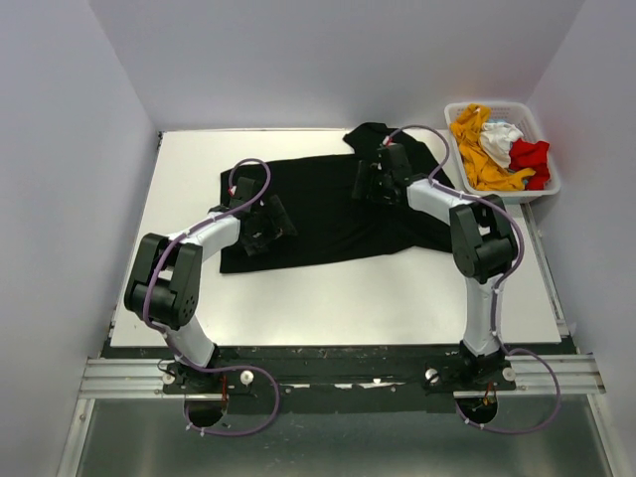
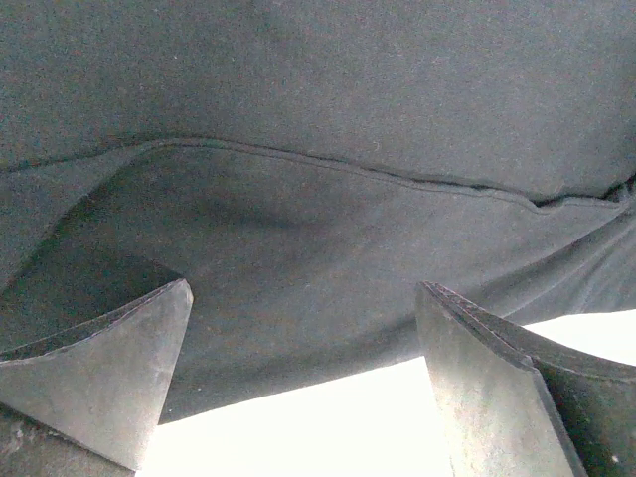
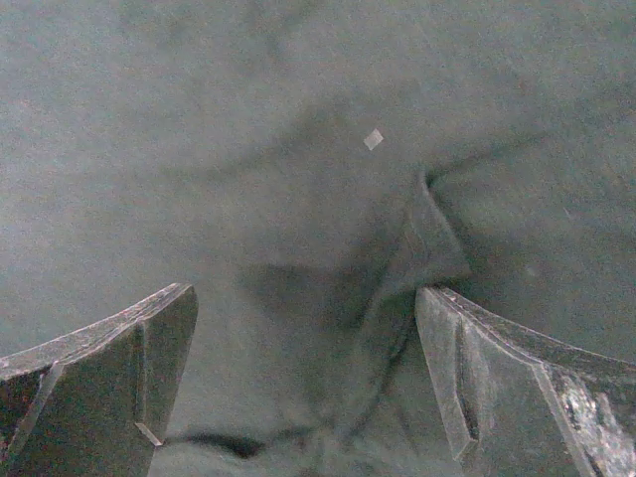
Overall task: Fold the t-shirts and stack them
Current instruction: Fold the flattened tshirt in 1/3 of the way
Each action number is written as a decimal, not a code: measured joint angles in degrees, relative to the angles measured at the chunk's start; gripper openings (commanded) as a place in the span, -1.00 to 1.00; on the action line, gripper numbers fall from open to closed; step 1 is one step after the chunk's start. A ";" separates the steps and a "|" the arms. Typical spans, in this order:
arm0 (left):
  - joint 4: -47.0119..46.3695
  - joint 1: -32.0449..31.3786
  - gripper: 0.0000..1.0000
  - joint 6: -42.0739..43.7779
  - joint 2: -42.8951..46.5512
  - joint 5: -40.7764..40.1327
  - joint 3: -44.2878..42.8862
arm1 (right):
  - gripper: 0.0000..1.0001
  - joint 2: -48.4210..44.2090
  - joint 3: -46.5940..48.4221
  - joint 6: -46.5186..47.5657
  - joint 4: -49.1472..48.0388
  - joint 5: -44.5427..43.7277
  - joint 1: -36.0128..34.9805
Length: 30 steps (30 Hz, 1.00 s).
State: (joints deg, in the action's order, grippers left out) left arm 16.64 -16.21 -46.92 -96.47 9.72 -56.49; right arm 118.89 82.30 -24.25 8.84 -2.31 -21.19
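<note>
While the black t-shirt [image 1: 318, 214] lies on the surface [image 1: 348, 298], we see left fingers [image 2: 99, 378] and right fingers [image 3: 497, 378] spread over it.

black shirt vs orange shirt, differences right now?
The black t-shirt lies spread on the table; the orange t-shirt sits crumpled in the basket. The left hand and right hand, both open, are at the black t-shirt; none is near the orange t-shirt. Both are plain cloth.

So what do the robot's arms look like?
The left arm and right arm have white tubes joined by chunky black joints, each with a purple cable looping along. The left gripper and right gripper are black, with dark grey wedge-shaped fingers, a bit scuffed.
</note>
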 measured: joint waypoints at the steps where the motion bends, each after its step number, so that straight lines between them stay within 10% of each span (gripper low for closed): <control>1: 0.00 0.00 0.97 -0.02 0.00 0.00 0.00 | 1.00 0.96 1.38 -0.33 -0.48 0.63 0.00; 10: -0.17 0.00 0.97 -0.02 0.00 -0.24 0.20 | 1.00 3.87 8.63 0.28 -5.60 4.20 -0.31; 30: -7.43 -3.91 0.98 -3.28 7.02 -3.34 9.99 | 1.00 -23.87 -36.22 -7.61 -15.41 0.66 -3.45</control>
State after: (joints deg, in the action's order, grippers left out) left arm 9.21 -20.12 -50.19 -89.45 6.37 -46.50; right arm 95.02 46.09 -31.86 -6.57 -1.65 -24.64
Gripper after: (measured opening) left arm 0.984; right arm 0.998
